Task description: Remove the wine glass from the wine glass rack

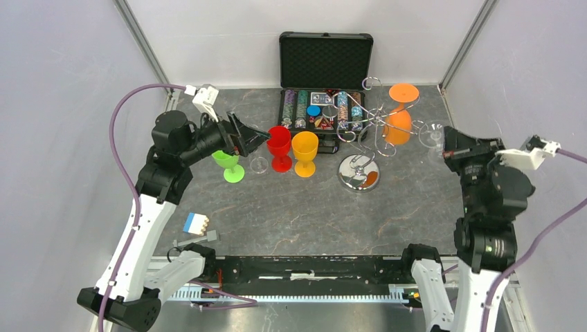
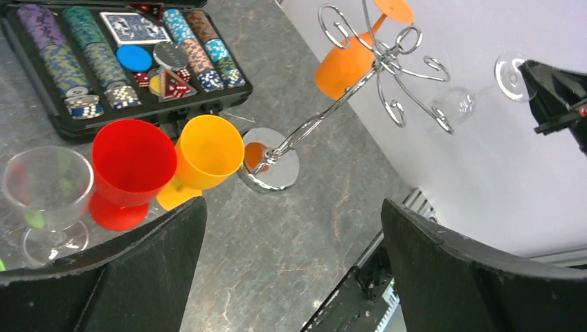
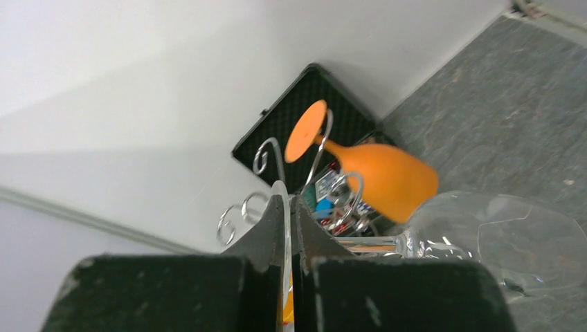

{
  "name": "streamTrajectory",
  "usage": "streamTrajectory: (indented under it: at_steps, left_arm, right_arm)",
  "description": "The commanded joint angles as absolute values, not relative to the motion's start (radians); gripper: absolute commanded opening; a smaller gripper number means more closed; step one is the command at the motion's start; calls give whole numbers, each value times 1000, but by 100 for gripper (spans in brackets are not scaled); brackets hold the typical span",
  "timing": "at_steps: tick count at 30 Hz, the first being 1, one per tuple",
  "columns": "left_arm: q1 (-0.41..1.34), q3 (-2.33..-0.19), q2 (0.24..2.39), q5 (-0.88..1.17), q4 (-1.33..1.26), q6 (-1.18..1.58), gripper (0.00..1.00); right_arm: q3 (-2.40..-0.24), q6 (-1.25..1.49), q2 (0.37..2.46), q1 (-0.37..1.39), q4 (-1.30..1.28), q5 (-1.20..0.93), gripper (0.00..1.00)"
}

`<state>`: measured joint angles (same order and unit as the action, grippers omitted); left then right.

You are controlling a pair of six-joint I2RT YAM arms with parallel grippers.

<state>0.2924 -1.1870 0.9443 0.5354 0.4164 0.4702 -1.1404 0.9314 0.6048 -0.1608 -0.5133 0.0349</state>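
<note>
The wine glass rack (image 1: 358, 171) is a silver wire stand on a shiny round base, right of centre. An orange wine glass (image 1: 398, 123) hangs on it. A clear wine glass (image 1: 432, 131) is upside down in the air by the tip of the rack's right hook arm (image 2: 440, 119); whether they touch I cannot tell. My right gripper (image 3: 289, 207) is shut on that glass's foot (image 3: 284, 200), seen edge-on between the fingers, with the bowl (image 3: 498, 242) below it. My left gripper (image 2: 294, 242) hangs open above the table near the cups, holding nothing.
A black case of poker chips (image 1: 325, 62) stands open at the back. Red (image 1: 280, 146), yellow (image 1: 304, 152) and green (image 1: 232, 166) goblets and a small clear glass (image 1: 259, 164) stand left of the rack. A blue-and-white block (image 1: 196, 223) lies near the front left.
</note>
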Motion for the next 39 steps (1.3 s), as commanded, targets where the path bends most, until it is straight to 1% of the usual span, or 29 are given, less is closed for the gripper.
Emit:
streamTrajectory:
  at_steps: [1, 5, 6, 7, 11, 14, 18, 22, 24, 27, 30, 35, 39]
  left_arm:
    - [299, -1180, 939, 589, 338, 554, 100]
    - [323, -1184, 939, 600, 327, 566, 100]
    - [341, -1182, 938, 599, 316, 569, 100]
    - [359, -1176, 938, 595, 298, 573, 100]
    - [502, -1138, 932, 540, 199, 566, 100]
    - [646, -1099, 942, 462, 119, 506, 99]
    - [784, -1023, 966, 453, -62, 416, 96]
    - [884, -946, 1000, 499, -237, 304, 94]
    - [938, -897, 1017, 546, -349, 205, 93]
    - [994, -838, 1049, 564, -457, 82, 93]
    - [1040, -828, 1101, 560, -523, 23, 92]
    - [1104, -835, 1216, 508, -656, 2, 90]
    - [1139, -893, 1320, 493, -699, 2, 88]
  right_arm:
    - [-1174, 991, 517, -160, -543, -119, 0]
    - [-1135, 1052, 449, -160, -559, -251, 0]
    - [-1120, 998, 435, -160, -569, -287, 0]
    - [-1118, 1061, 428, -157, -599, -313, 0]
    - [-1074, 1099, 362, -139, -648, -380, 0]
    - [-1029, 1143, 325, -135, -653, -447, 0]
    - [-966, 1208, 281, -134, -649, -544, 0]
    - [-911, 1291, 245, -125, -613, -619, 0]
    - [-884, 1327, 231, -121, -584, -647, 0]
    - [-837, 1379, 219, -118, -526, -705, 0]
    - [-798, 1419, 201, -113, -482, -725, 0]
    - [-769, 1459, 193, -105, -420, -756, 0]
    - [-756, 1465, 192, -101, -399, -758, 0]
